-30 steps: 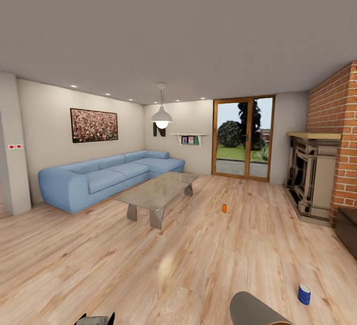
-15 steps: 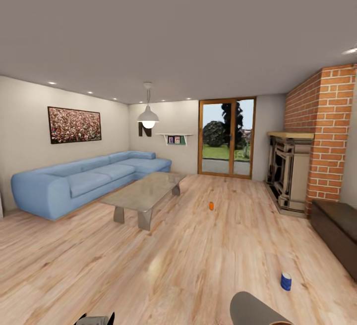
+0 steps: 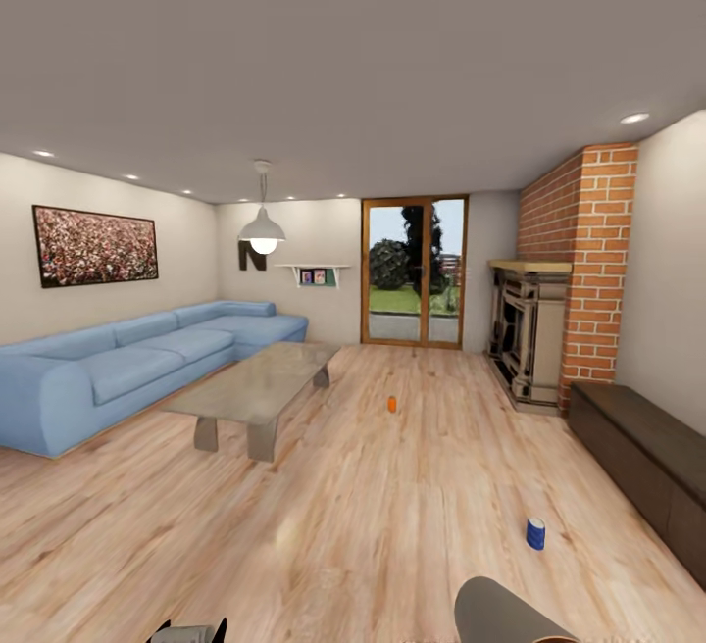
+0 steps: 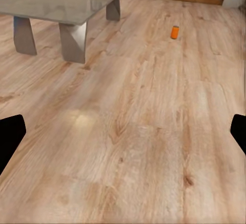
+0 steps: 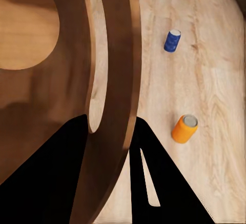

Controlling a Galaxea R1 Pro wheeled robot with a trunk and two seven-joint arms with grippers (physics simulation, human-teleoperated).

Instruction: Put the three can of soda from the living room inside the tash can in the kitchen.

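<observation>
Search-and-approach step being carried out in living room.
- Trash can (image 5: pixel 110 80) being gripped at rim by right jaws.
- Left jaws being held apart, empty.
- Blue can (image 3: pixel 535 533) on floor, near right; orange can (image 3: pixel 391 404) farther, centre; second orange can (image 5: pixel 184 128) near blue one.
- Next: approach to nearest can being called for.

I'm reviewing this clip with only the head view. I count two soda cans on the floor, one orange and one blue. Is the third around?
Observer: Yes. The right wrist view shows a second orange can on the floor, close to the blue can.
Operator: What's the curved thing at my bottom edge?
Observer: The tash can. The right end effector grips it, with a finger on either side of its wall.
Operator: And the left end effector?
Observer: The left end effector is empty, its fingers wide apart above the floor.
</observation>
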